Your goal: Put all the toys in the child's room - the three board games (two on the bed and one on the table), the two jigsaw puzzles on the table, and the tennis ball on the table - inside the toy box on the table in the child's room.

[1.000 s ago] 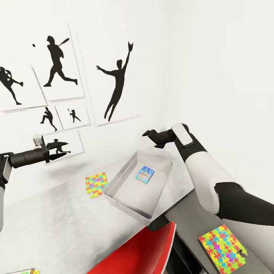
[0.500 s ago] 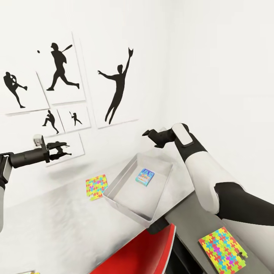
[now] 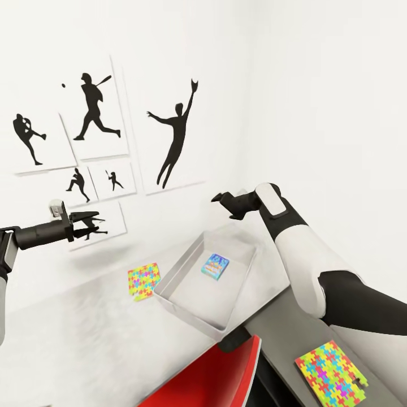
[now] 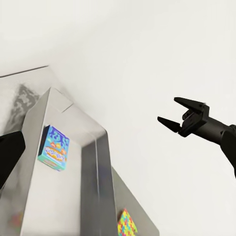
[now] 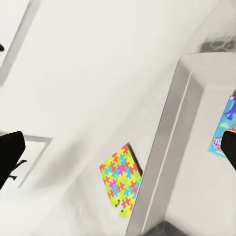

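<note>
Head view | board game (image 3: 215,265) in toy box (image 3: 186,299) | right tool (image 3: 221,199) open

— Is there room to reach into the toy box (image 3: 182,264)?

— Plenty. It stands open on the table (image 3: 85,333), and one small board game (image 3: 215,265) lies flat on its floor with bare bottom all around it.

— What's above it?

— The right gripper (image 3: 222,199) hangs over the far rim, jaws apart, holding nothing. The left gripper (image 3: 93,217) is off to the side, near the wall pictures (image 3: 169,130), well clear.

— And the near side?

— A red chair back (image 3: 217,376) rises just below the box's near corner. One jigsaw puzzle (image 3: 142,280) lies flat just beside the box; another puzzle (image 3: 330,373) lies on the lower dark section.
</note>
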You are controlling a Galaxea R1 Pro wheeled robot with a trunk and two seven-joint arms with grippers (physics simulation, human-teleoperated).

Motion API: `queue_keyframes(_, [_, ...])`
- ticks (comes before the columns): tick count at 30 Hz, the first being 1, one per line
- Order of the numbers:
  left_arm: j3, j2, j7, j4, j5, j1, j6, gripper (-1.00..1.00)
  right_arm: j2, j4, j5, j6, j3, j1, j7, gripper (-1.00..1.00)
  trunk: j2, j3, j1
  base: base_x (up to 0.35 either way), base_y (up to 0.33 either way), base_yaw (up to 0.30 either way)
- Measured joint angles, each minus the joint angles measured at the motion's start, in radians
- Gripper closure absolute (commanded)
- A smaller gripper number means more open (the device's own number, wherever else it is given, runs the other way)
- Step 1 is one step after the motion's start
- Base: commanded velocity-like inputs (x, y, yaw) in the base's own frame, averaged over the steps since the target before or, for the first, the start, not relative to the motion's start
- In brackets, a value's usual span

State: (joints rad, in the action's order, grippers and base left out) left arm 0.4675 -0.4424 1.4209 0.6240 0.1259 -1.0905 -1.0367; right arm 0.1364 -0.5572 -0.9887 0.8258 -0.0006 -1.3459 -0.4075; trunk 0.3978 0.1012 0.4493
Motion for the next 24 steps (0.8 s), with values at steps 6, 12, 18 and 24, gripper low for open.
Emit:
queue_keyframes(6, [0.0,0.0,0.0,0.0,0.0,0.0,0.0,-1.0,0.0,0.0,0.0,0.0,0.0,0.0,0.0,-1.0,0.0,-0.01,0.0,0.0,0.0,0.0])
queue_keyframes(12, [0.0,0.0,0.0,0.0,0.0,0.0,0.0,-1.0,0.0,0.0,0.0,0.0,0.0,0.0,0.0,-1.0,0.0,-0.02,0.0,-0.031,0.0,0.0])
queue_keyframes(18, [0.001,0.0,0.0,0.001,0.0,0.0,0.0,-1.0,0.0,0.0,0.0,0.0,0.0,0.0,0.0,-1.0,0.0,-0.03,0.0,-0.104,0.0,0.0])
queue_keyframes(24, [0.0,0.0,0.0,0.001,0.0,0.0,0.0,-1.0,0.0,0.0,0.0,0.0,0.0,0.0,0.0,-1.0,0.0,-0.04,0.0,-0.146,0.0,0.0])
